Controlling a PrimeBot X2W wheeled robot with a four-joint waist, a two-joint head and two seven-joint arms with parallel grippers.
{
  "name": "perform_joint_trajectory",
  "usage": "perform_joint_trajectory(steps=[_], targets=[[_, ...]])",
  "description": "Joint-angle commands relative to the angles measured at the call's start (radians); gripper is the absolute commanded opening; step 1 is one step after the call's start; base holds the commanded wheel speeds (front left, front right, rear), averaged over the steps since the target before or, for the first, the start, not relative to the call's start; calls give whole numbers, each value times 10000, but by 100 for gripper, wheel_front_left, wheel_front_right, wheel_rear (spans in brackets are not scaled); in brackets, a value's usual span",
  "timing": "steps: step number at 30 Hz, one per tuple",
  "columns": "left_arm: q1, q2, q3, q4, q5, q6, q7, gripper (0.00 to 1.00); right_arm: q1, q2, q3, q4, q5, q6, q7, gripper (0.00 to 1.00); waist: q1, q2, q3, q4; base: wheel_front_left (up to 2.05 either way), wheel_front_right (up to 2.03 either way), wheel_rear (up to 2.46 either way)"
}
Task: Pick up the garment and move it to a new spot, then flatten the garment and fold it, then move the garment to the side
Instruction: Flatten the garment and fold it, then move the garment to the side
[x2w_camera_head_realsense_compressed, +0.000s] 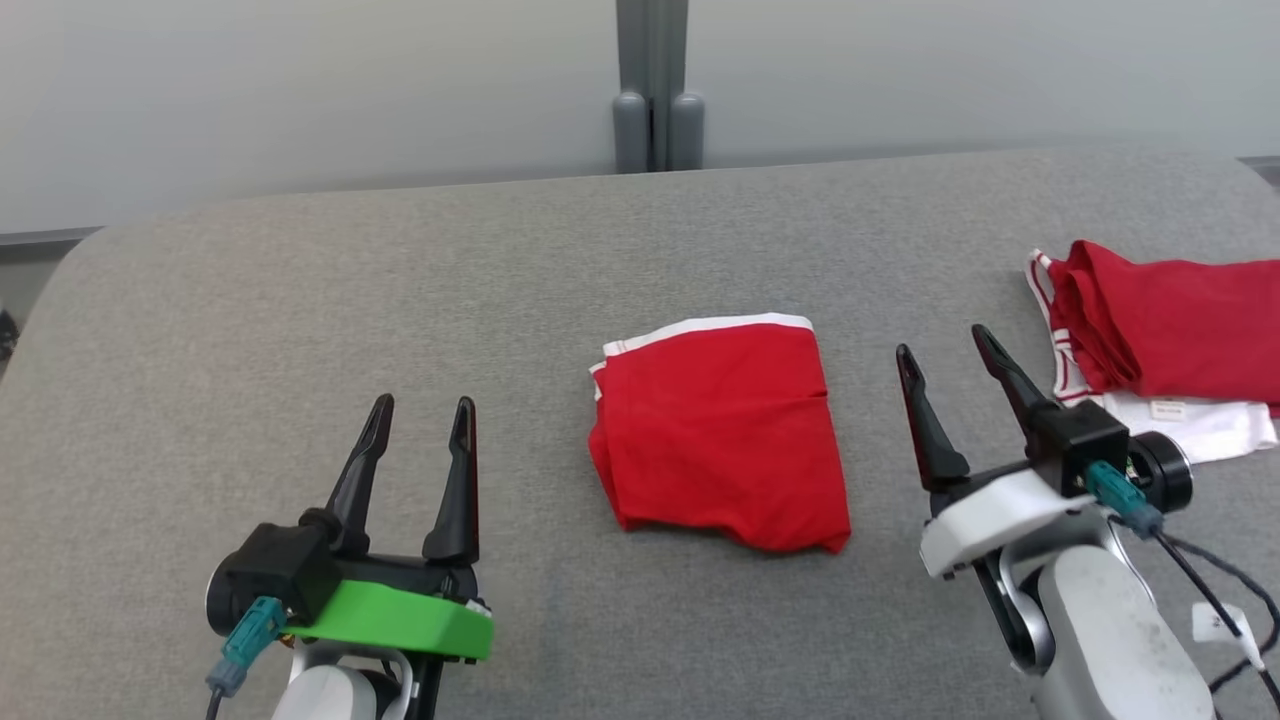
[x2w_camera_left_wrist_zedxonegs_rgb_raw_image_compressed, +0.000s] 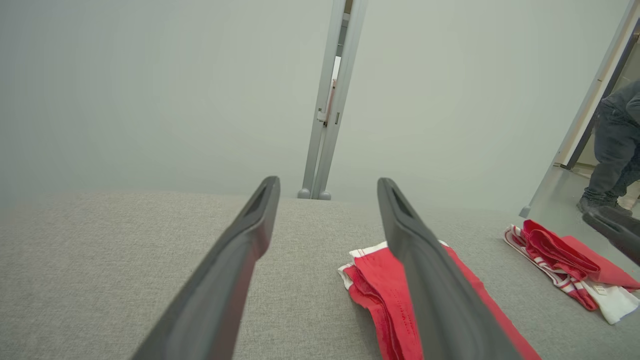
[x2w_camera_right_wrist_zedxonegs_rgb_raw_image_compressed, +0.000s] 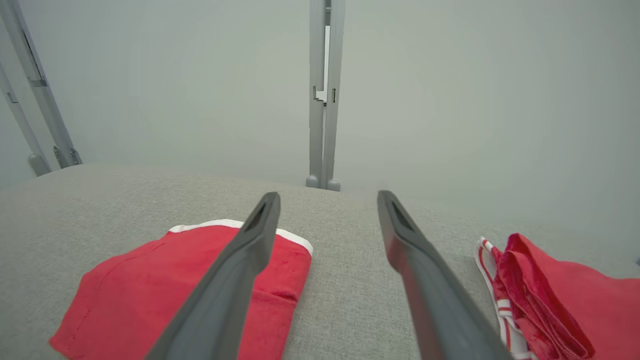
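In the head view, the folded red cloth garment with a white waistband (x2w_camera_head_realsense_compressed: 720, 435) lies mid-frame on the grey fabric-covered table (x2w_camera_head_realsense_compressed: 300, 300), between the left gripper (x2w_camera_head_realsense_compressed: 424, 402) at lower left and the right gripper (x2w_camera_head_realsense_compressed: 943, 342) at right. Both claws are spread wide, empty and touching nothing. A pile of red and white clothes (x2w_camera_head_realsense_compressed: 1160, 330) sits at the right edge. In the left wrist view, the garment (x2w_camera_left_wrist_zedxonegs_rgb_raw_image_compressed: 372, 280) lies lower right, partly behind one parted finger. In the right wrist view, it (x2w_camera_right_wrist_zedxonegs_rgb_raw_image_compressed: 150, 285) lies lower left.
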Motion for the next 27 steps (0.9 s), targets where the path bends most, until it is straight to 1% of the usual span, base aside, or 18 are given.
perform_joint_trajectory(steps=[1, 3, 8, 19, 27], targets=[[127, 28, 52, -52, 24, 55, 1, 100, 323, 104, -238, -353, -280, -1, -20, 100, 0, -1, 101, -241, 0, 0, 0], [160, 26, 72, -52, 88, 68, 1, 100, 671, 264, -553, -787, -608, -1, -23, 100, 0, -1, 127, -330, 0, 0, 0], [262, 28, 168, -34, 202, 106, 1, 100, 1150, 472, -819, -1236, -885, -1, -23, 100, 0, -1, 185, -476, 0, 0, 0], [341, 28, 187, -49, 280, 147, 1, 100, 1281, 534, -840, -1191, -654, -1, -24, 100, 0, -1, 199, -470, 0, 0, 0], [321, 28, 27, 112, 328, 62, 1, 100, 1192, 535, -768, -993, -570, -1, -26, 100, 0, -1, 289, -378, 0, 0, 0]])
